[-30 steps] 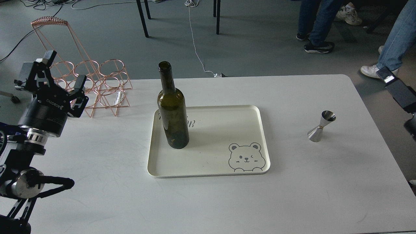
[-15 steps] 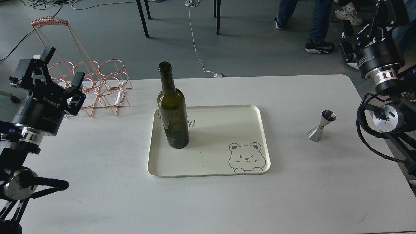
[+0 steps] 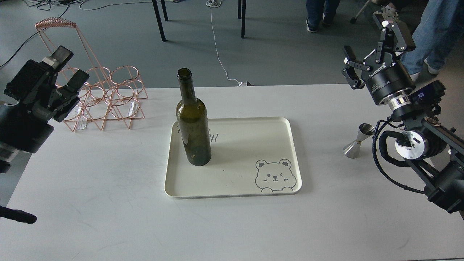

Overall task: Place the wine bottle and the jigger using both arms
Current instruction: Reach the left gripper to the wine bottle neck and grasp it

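Observation:
The dark olive-green wine bottle (image 3: pixel 192 123) stands upright on the left part of a cream tray (image 3: pixel 253 145) with a bear drawing. The silver jigger (image 3: pixel 357 141) stands on the white table (image 3: pixel 108 203) right of the tray, partly behind my right arm's cable. My left gripper (image 3: pixel 69 67) is open and empty at the far left, raised in front of the copper rack, well left of the bottle. My right gripper (image 3: pixel 373 45) is open and empty, raised above and behind the jigger.
A copper wire bottle rack (image 3: pixel 105 94) stands at the table's back left. People's legs (image 3: pixel 431 40) and chair legs (image 3: pixel 159 21) are on the floor beyond the table. A white cable (image 3: pixel 217 50) runs across the floor.
My right arm has swung in from the right edge and now hangs over the jigger's area. My left arm has pulled back to the left and lifted. Bottle and jigger have not moved.

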Controlling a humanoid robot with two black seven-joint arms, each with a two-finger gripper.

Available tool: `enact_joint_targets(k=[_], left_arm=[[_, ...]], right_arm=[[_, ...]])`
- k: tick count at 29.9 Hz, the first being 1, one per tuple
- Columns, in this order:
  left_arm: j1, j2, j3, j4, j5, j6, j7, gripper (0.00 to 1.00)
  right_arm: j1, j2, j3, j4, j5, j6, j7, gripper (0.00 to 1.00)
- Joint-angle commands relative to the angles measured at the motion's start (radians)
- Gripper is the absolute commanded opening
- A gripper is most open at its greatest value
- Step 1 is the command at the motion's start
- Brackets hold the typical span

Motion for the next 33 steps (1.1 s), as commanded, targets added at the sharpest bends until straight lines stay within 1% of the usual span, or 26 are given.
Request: enact_joint_targets(k=[1,6,9,13,15,17,20,23,27,33], left_arm=[[0.0,0.075,-0.004,-0.019,0.187,-0.003,-0.029,0.99],[-0.003,0.13,-0.005,-0.019,0.46,-0.002,-0.029,0.99],[-0.025,0.159,0.002,-0.019,0.536,0.0,-0.029,0.99],[-0.124,0.179,0.041,-0.02,0.637,0.004,-0.029,0.99],[-0.201,0.176,0.103,-0.02,0.7,0.006,-0.029,0.99],[-0.287,0.172,0.203,-0.019,0.743,0.007,-0.029,0.99],[-0.415,0.155,0.361,-0.019,0.806,0.009,-0.029,0.99],[-0.494,0.088,0.433,-0.014,0.91,0.009,-0.029,0.99],[-0.523,0.009,0.443,0.016,1.008,0.006,-0.029,0.99],[-0.539,-0.035,0.443,0.081,1.053,0.006,-0.029,0.99]], right_arm=[[-0.014,-0.003,0.001,0.0,-0.002,0.0,0.0,0.99],[-0.02,-0.003,0.001,0.002,-0.002,-0.005,0.0,0.99],[-0.02,-0.003,0.001,0.0,-0.003,-0.006,0.0,0.99],[-0.025,-0.002,0.0,-0.001,-0.012,-0.008,0.0,0.99],[-0.025,-0.002,-0.002,-0.001,-0.014,-0.008,0.0,0.99],[-0.023,-0.003,-0.002,-0.003,-0.014,-0.009,0.0,0.99],[-0.025,-0.006,-0.002,-0.001,-0.014,-0.011,0.0,0.99],[-0.028,-0.009,-0.002,-0.001,-0.017,-0.011,0.0,0.99],[-0.039,-0.013,0.0,0.002,-0.019,-0.011,0.0,0.99],[-0.042,-0.017,0.001,0.003,-0.019,-0.011,0.0,0.99]])
